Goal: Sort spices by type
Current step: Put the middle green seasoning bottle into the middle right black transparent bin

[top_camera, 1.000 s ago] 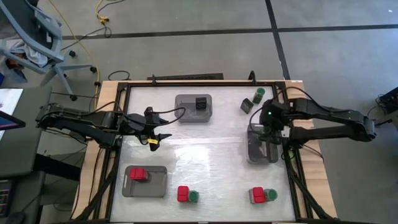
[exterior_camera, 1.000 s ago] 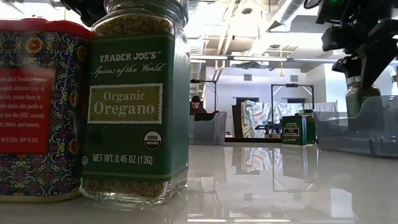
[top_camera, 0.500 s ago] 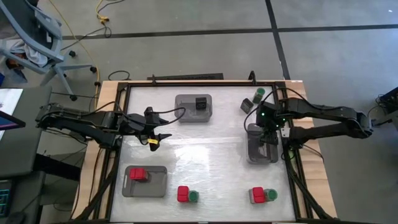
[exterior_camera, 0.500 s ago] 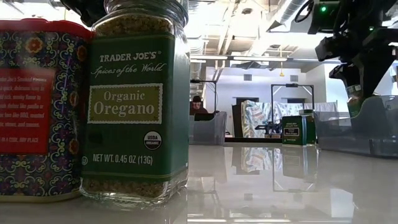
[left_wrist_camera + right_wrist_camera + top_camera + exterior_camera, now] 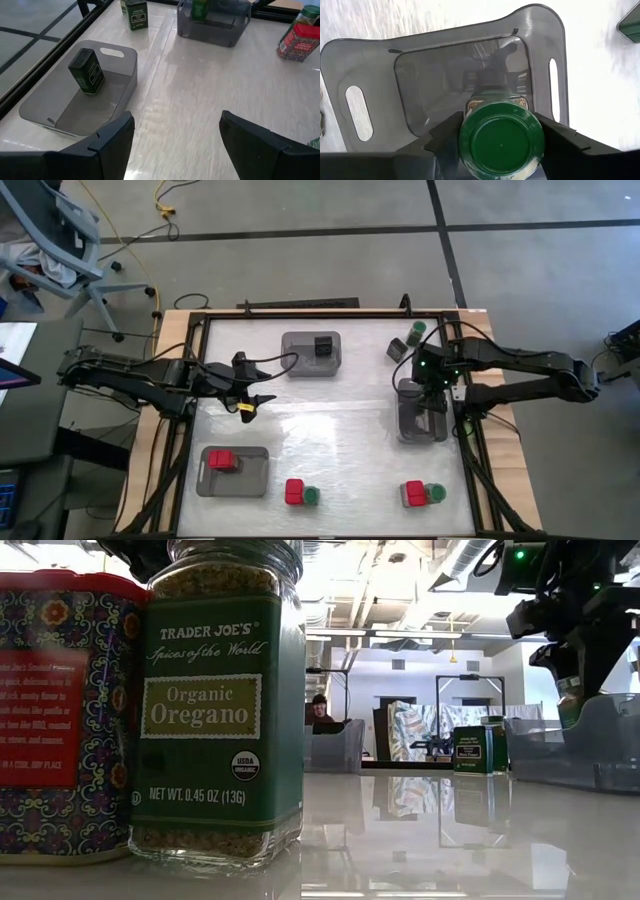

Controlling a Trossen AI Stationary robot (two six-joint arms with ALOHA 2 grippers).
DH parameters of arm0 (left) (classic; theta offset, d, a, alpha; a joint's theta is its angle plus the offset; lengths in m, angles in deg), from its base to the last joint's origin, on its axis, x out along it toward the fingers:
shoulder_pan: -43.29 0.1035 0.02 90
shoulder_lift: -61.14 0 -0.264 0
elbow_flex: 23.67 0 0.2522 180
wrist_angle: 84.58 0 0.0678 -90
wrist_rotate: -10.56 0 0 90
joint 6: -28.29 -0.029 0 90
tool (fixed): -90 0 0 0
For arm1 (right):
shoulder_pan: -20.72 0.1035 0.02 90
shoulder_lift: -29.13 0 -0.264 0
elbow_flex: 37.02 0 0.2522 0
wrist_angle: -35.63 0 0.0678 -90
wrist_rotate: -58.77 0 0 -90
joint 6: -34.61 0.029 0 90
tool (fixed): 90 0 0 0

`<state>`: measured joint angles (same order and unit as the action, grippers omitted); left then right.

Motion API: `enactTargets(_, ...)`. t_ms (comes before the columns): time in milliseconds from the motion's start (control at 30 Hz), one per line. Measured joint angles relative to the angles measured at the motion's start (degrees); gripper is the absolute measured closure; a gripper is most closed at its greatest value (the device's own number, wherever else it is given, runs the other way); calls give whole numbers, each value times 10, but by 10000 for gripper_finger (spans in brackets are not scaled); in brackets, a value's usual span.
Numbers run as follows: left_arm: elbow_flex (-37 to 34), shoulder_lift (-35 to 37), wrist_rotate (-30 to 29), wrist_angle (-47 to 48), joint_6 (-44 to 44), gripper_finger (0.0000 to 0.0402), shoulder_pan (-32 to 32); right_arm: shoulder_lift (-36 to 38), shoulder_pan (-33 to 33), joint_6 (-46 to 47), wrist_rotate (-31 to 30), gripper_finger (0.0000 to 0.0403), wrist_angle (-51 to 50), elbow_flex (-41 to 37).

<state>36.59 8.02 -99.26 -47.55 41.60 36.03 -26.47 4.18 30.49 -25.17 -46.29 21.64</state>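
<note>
- Spices were partly sorted: one red box (image 5: 221,461) sat in the near-left tray (image 5: 232,485), one black tin (image 5: 324,346) in the far tray (image 5: 296,360), and a green-lidded jar (image 5: 501,143) was over the right tray (image 5: 420,65).
- The right gripper (image 5: 431,388) hung above that right tray with the jar between its fingers; the fingers flanked the lid closely, but whether they gripped it or had just let go, I could not tell.
- The left gripper (image 5: 175,135) hovered over bare table near the left edge, fingers apart and holding nothing.
- Left to sort, as far as the views showed: a red box (image 5: 295,493) touching a jar (image 5: 312,496) at the near edge, another red box (image 5: 414,494) and jar (image 5: 435,493) pair near the right corner, and a black tin (image 5: 397,350) beside a jar (image 5: 417,330) at the far right.
- By my judgement the job stood about a third done, each tray having its first item.
</note>
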Motion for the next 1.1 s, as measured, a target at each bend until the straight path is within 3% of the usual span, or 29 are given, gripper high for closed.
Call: enactTargets(1100,0,0,0,0,0,122,0,1,0,-3,-2,163,-24,10)
